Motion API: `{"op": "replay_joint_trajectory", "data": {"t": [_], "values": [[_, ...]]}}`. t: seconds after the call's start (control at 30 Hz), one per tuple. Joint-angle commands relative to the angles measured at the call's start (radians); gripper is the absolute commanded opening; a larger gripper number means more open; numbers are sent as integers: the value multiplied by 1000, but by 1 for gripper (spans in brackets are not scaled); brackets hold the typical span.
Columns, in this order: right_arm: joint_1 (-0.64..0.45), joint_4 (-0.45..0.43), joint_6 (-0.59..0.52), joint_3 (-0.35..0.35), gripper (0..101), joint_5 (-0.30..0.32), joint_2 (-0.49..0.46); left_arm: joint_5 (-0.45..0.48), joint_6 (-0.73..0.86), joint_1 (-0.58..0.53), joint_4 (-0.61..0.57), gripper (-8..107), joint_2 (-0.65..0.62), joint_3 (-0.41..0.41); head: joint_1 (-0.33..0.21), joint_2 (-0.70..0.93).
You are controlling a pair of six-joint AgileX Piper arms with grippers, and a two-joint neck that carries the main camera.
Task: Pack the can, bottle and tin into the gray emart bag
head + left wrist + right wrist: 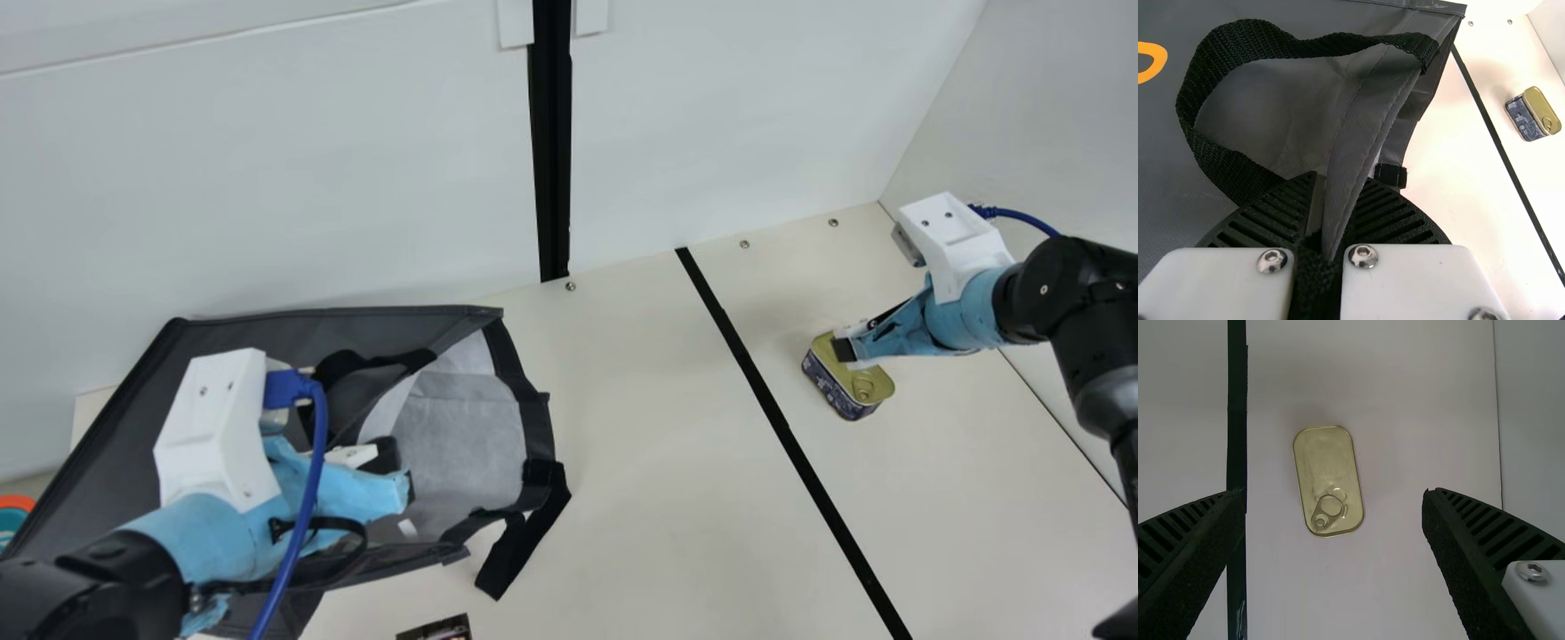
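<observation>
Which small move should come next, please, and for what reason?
Probably lower the right gripper slightly, then close it on the tin: it is open over the tin, while the left gripper holds the gray bag by its edge.

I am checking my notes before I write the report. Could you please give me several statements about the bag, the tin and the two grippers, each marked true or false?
1. The left gripper pinches an edge of the gray bag. True.
2. The tin lies inside the bag. False: it is on the table, outside the bag.
3. A black line on the table runs between the bag and the tin. True.
4. The right gripper has its fingers closed tightly together. False: they are wide apart.
5. The pull ring of the tin faces upward. True.
</observation>
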Motion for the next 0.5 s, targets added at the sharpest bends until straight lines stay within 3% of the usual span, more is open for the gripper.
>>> {"op": "replay_joint_trajectory", "data": {"t": [0.0, 0.47], "values": [[-3, 7, -11, -2, 91, 0, 11, 0, 0, 0, 0, 10, 0, 0, -23, -1], [-11, 39, -83, -4, 91, -23, 88, 0, 0, 0, 0, 10, 0, 0, -23, -1]]}}
